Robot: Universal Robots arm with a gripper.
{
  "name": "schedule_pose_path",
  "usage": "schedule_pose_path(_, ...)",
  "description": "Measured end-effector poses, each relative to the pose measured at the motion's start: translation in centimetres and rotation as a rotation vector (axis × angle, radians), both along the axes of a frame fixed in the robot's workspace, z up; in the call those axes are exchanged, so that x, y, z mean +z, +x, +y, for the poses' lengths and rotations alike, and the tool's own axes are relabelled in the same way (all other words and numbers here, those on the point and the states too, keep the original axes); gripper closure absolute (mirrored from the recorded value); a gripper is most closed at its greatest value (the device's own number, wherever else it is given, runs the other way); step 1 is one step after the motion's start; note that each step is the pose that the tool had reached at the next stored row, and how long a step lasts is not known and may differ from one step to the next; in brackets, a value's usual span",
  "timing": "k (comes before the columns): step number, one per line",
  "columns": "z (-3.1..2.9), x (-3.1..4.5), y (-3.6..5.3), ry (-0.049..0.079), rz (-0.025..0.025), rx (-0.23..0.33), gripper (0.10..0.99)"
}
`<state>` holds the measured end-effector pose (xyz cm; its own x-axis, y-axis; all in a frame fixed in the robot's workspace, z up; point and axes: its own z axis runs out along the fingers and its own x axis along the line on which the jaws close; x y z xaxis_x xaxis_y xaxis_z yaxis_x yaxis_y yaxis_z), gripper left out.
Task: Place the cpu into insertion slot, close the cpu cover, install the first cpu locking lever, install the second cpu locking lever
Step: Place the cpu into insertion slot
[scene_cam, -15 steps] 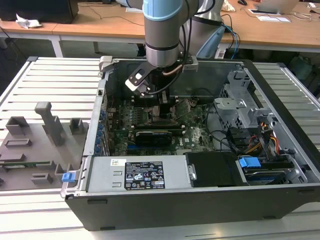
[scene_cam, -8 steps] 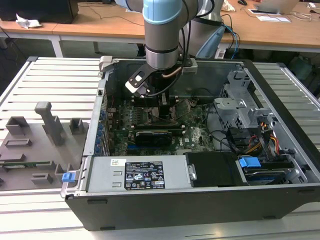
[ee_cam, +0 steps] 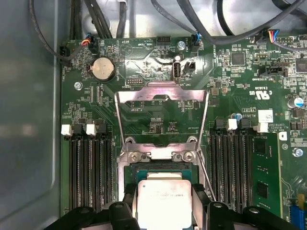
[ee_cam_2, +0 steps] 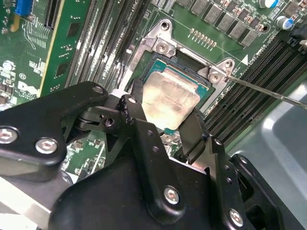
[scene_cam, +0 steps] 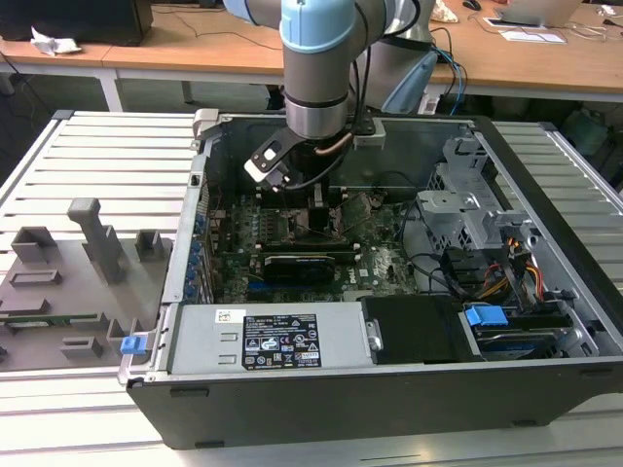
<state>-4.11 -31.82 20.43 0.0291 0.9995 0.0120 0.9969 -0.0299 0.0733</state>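
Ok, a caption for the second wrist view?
Gripper holding the cpu by opposite edges over the open motherboard socket.

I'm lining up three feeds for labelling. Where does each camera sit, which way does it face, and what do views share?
Exterior view: off the arm, above and outside the open computer case, looking down into it; the arm reaches down over the motherboard.
Second wrist view: on the arm behind the gripper, looking slantwise along its fingers at the cpu.
First wrist view: on the arm, facing the motherboard squarely, the raised cover beyond the fingers.
Shared: both wrist views show the cpu gripped between the fingers.
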Motion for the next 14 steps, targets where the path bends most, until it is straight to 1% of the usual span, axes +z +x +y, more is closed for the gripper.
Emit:
schedule_pose_path(5, 0.17, -0.49, 0.01, -0.001, 0.0011, 0.0, 0.545)
schedule_pose_path(12, 0.18, -0.53, 0.0, -0.002, 0.0011, 0.0, 0.545)
schedule_pose_path(13, 0.18, -0.55, 0.01, -0.003, 0.0011, 0.0, 0.533)
schedule_pose_path(14, 0.17, -0.56, 0.01, -0.004, 0.0012, 0.0, 0.471)
